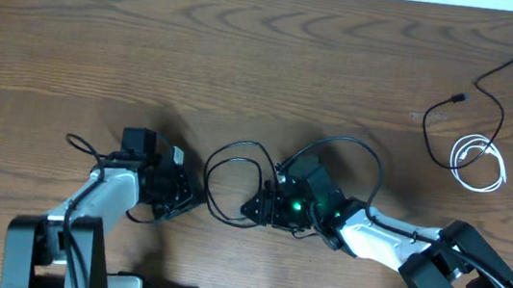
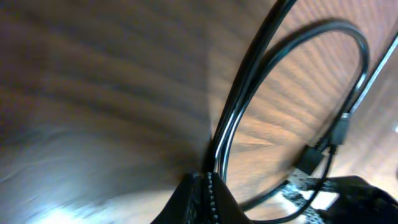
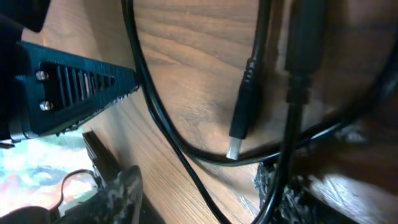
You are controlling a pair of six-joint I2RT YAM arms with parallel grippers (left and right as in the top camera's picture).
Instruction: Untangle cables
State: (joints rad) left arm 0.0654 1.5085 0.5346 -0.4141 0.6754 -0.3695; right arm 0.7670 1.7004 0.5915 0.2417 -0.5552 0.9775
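one glossy black cable point(image 2: 242, 93), possibly doubled, loops round.

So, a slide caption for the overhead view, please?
Left gripper holds a looped black cable, right gripper beside it; white cable lies far right.

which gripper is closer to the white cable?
Right. The right gripper sits mid-table, far from the white cable coiled near the right edge; the left gripper is even farther left.
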